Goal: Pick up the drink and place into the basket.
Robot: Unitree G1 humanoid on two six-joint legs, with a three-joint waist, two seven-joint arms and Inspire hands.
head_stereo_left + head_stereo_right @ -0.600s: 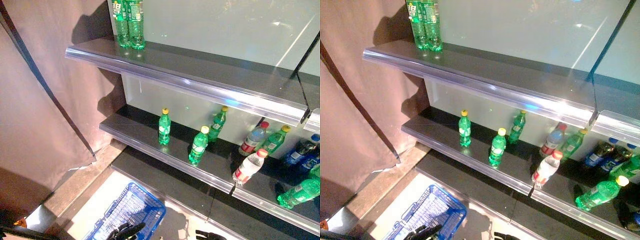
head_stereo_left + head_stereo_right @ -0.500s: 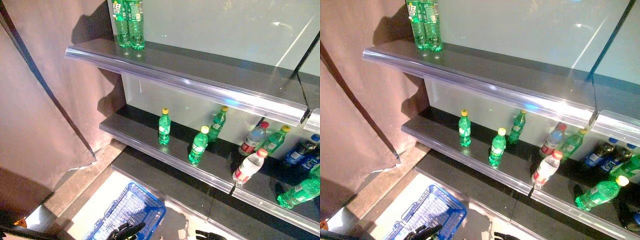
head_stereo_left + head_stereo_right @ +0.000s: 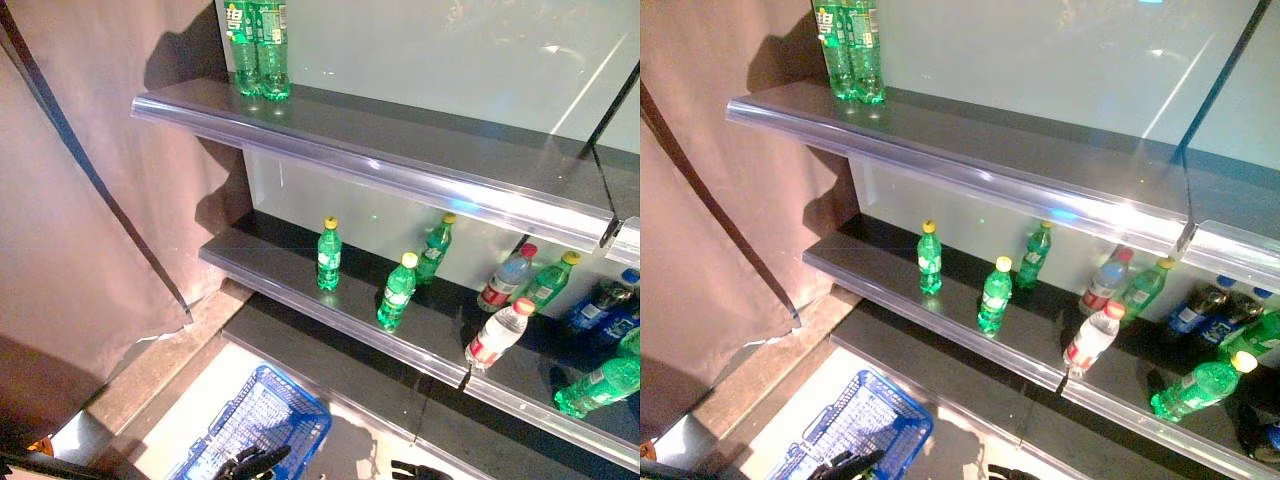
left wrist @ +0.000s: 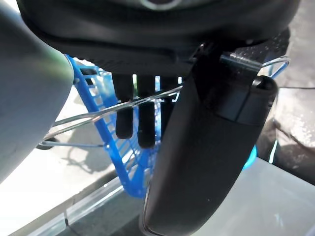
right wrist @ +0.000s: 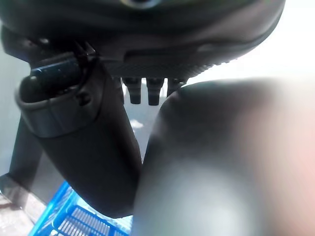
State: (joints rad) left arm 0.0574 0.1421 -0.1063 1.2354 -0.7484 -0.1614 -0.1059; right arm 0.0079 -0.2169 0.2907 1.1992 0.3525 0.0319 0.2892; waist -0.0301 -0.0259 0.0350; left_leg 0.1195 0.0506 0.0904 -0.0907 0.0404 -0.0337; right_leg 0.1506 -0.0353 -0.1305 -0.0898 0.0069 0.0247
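Note:
Several drinks stand on the middle shelf (image 3: 300, 290): green bottles with yellow caps (image 3: 329, 254) (image 3: 397, 291) (image 3: 435, 247) and a clear red-capped bottle (image 3: 498, 333) near the shelf's front edge. The blue wire basket (image 3: 262, 420) hangs low at the bottom of the eye views. My left hand (image 3: 255, 462) holds it. In the left wrist view its fingers (image 4: 139, 118) curl round the wire handle (image 4: 98, 115). My right hand (image 3: 415, 470) barely shows at the bottom edge, well below the bottles. Its fingers (image 5: 147, 91) are relaxed and hold nothing.
Two large green bottles (image 3: 258, 45) stand on the top shelf (image 3: 400, 165). Further right on the middle shelf are another red-capped bottle (image 3: 507, 277), a green one (image 3: 552, 279), dark blue ones (image 3: 605, 305) and another green one. A brown curtain (image 3: 90, 200) hangs at the left.

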